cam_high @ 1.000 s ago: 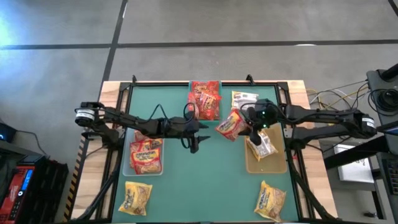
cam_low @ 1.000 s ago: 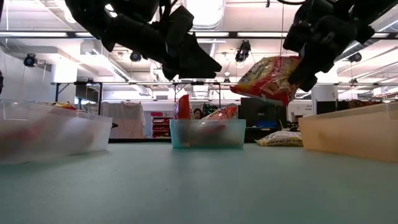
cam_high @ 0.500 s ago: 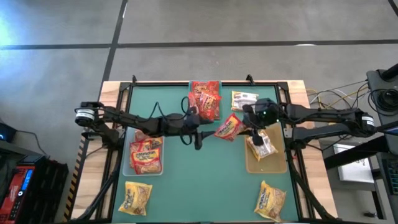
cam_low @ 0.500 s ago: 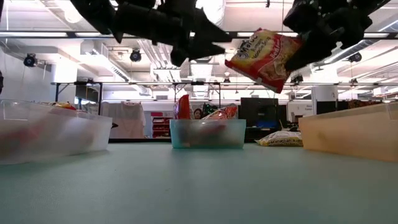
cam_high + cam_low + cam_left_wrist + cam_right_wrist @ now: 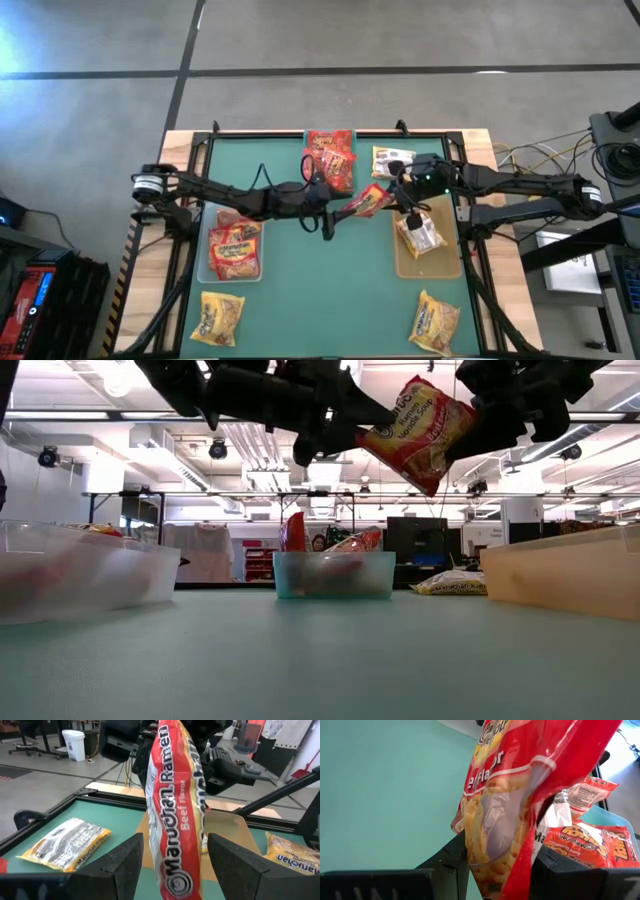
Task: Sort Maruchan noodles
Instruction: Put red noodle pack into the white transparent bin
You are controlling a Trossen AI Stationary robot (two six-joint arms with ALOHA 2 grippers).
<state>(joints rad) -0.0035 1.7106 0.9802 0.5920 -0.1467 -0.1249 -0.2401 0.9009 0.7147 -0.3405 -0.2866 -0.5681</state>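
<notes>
Midway through a handover above mid-counter: red crinkly plastic beef ramen packet (image 5: 366, 201) clamped in right hand (image 5: 398, 190), left hand (image 5: 335, 207) spread around its near end; next, close left, release right.

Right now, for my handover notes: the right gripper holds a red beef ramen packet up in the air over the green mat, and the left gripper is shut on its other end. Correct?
Not quite. The left gripper is open, its fingers either side of the red beef ramen packet without clamping, as the left wrist view shows. The right gripper does hold it in the air over the green mat.
</notes>
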